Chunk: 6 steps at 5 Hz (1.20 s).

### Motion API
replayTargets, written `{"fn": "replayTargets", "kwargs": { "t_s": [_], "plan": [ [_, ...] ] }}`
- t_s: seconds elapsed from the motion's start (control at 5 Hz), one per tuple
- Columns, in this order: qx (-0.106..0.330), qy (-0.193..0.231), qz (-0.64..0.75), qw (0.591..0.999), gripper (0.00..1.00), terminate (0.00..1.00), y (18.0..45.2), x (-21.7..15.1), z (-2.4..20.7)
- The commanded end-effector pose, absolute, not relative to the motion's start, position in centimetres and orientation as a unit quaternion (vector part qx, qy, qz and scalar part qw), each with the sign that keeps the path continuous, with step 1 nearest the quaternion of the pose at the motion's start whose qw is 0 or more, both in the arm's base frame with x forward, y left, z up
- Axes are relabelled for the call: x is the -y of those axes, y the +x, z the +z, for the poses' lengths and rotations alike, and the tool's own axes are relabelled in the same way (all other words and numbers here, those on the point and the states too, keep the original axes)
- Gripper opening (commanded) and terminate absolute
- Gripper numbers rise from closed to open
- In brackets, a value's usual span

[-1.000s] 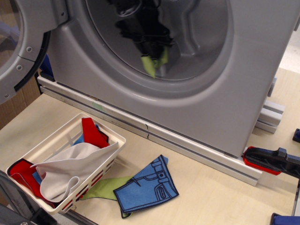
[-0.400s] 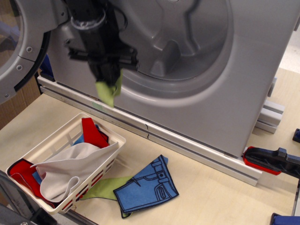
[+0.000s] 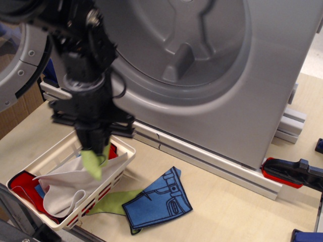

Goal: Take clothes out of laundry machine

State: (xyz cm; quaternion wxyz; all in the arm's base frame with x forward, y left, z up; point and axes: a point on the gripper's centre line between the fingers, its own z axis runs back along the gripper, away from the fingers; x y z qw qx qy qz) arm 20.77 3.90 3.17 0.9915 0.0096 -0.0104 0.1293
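Observation:
My black gripper hangs over the white slatted basket, shut on the small lime-green cloth, which dangles from the fingertips just above the pile in the basket. The silver-grey laundry machine stands behind, its ribbed drum mouth open with no cloth showing in it. Its porthole door is swung open at the far left.
The basket holds a white cloth and red cloths. A blue jeans-printed felt piece lies on a flat green cloth on the wooden table. A red-and-black clamp sits at the right.
My gripper has come out of the drum with the lime-green cloth, moving left and down, from inside the drum mouth to over the basket.

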Motion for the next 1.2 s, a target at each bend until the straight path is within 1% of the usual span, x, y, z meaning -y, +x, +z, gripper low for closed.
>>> {"fn": "replayTargets", "kwargs": {
  "t_s": [0.0, 0.2, 0.4, 0.6, 0.8, 1.0],
  "plan": [
    [0.007, 0.058, 0.206, 0.977, 0.00, 0.00, 19.2, -7.2, 2.9],
    [0.009, 0.065, 0.233, 0.970, 0.00, 0.00, 19.4, -8.4, 1.7],
    [-0.007, 0.043, 0.230, 0.972, 0.00, 0.00, 20.7, -8.2, -0.6],
    [-0.028, 0.046, 0.229, 0.972, 1.00, 0.00, 21.4, -7.9, -2.6],
    [-0.011, 0.041, 0.224, 0.974, 1.00, 0.00, 21.7, -8.1, -2.1],
    [0.002, 0.048, 0.219, 0.975, 1.00, 0.00, 22.0, -8.0, -0.2]
  ]
}}
